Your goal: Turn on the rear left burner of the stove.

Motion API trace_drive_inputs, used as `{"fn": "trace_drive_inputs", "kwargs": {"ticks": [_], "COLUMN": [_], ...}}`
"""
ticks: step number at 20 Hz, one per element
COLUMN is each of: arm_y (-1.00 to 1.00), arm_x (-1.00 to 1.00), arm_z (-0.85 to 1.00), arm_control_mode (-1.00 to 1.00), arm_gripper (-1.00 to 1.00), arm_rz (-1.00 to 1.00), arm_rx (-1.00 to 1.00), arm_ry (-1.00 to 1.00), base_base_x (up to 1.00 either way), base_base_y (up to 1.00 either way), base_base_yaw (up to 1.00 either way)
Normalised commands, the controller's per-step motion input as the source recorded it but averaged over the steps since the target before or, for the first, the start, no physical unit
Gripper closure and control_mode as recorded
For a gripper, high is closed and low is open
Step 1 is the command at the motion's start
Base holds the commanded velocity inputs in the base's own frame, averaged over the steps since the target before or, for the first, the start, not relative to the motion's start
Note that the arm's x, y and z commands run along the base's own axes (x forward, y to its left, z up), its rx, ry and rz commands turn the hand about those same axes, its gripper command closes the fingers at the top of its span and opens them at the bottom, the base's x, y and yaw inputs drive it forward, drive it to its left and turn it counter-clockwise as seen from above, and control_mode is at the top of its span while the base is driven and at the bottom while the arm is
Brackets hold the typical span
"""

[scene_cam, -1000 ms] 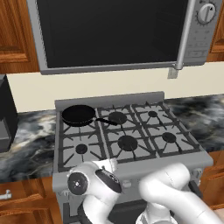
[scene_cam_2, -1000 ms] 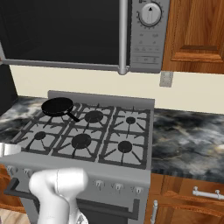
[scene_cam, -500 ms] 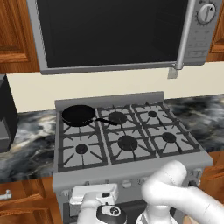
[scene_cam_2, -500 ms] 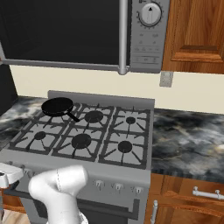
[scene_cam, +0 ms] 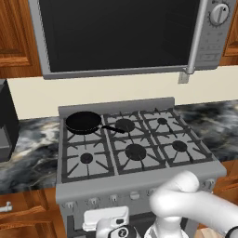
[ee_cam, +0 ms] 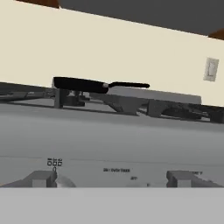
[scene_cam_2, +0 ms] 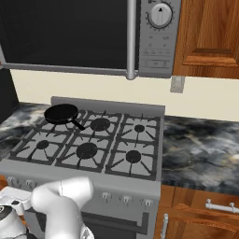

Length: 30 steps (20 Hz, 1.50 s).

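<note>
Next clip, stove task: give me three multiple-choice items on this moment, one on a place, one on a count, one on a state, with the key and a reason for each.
1. Where does the black frying pan sit?
A. on the stove's rear left burner
B. on the front right burner
C. on the marble counter

2. How many burners does the stove have?
A. four
B. six
C. two

3. What state is the microwave above the stove in?
A. door swung open
B. door shut
C. door missing

Key: 1 A, the pan covers the far-left grate in both base views, its handle pointing toward the rear middle burner. 2 B, the grates form two rows of three. 3 B, the dark door lies flush with the control panel, with the handle upright beside it.
</note>
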Motion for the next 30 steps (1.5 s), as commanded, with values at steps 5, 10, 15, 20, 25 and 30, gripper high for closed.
{"fn": "trace_drive_inputs", "kwargs": {"ticks": [5,10,15,20,25,30], "arm_y": [0.26,0.18,0.36,0.30,0.14,0.07], "arm_x": [0.08,0.21,0.23,0.31,0.37,0.31], "arm_z": [-0.30,-0.36,-0.39,-0.29,-0.37,-0.34], "arm_control_mode": [-1.00,-1.00,-1.00,-1.00,-1.00,-1.00], "arm_gripper": [-1.00,-1.00,-1.00,-1.00,-1.00,1.00], "arm_rz": [0.03,0.01,0.00,0.00,0.00,0.00], "arm_rx": [-0.01,0.00,0.00,0.00,0.00,0.00], "arm_ry": [0.09,0.00,-0.01,0.00,0.00,0.01], "base_base_x": [0.00,0.00,0.00,0.00,0.00,0.00], "base_base_y": [0.00,0.00,0.00,0.00,0.00,0.00], "base_base_yaw": [0.00,0.00,0.00,0.00,0.00,0.00]}}
